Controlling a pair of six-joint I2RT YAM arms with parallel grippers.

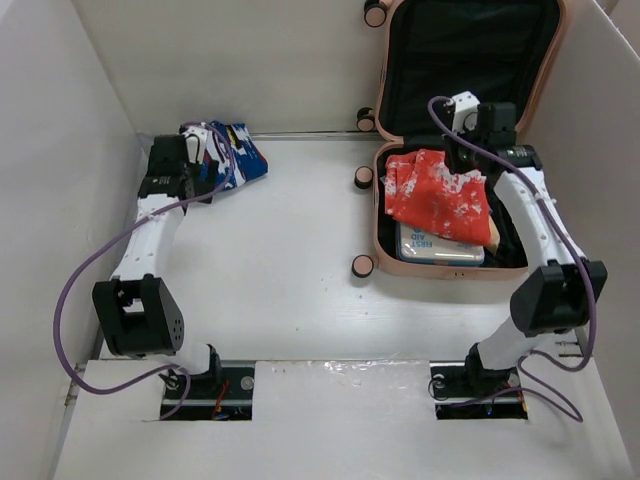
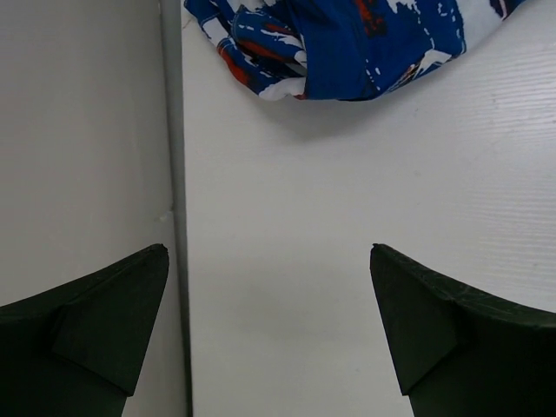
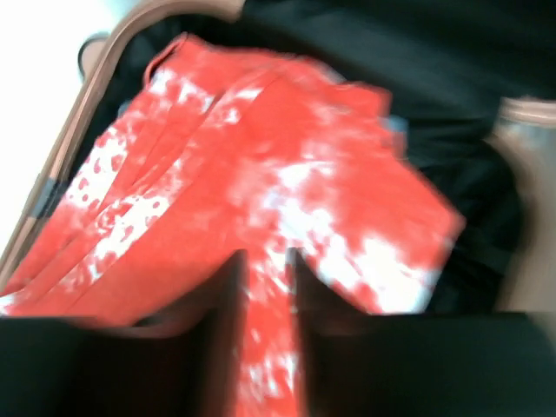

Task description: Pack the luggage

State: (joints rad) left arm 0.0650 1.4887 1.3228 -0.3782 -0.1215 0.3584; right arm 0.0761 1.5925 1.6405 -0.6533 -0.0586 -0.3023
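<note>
The open peach-pink hard-shell suitcase [image 1: 378,215] runs near-to-far, wheels [image 1: 362,265] left. My left gripper [image 2: 268,249] is spread; my right gripper [image 3: 265,256], blurred, is nearly closed.

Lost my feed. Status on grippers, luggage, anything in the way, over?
Left gripper open above table, blue cloth ahead, ungrasped. Right gripper over red cloth inside open luggage; nearly closed, grip unclear, view blurred. No obstruction seen.

Robot lab test cell, not a home: plain white table [image 1: 300,270] boxed in by white panel walls [image 1: 60,150], left arm [image 1: 150,225] and right arm [image 1: 535,230] bolted at the near edge, purple cables [image 1: 70,290] trailing loose.
</note>
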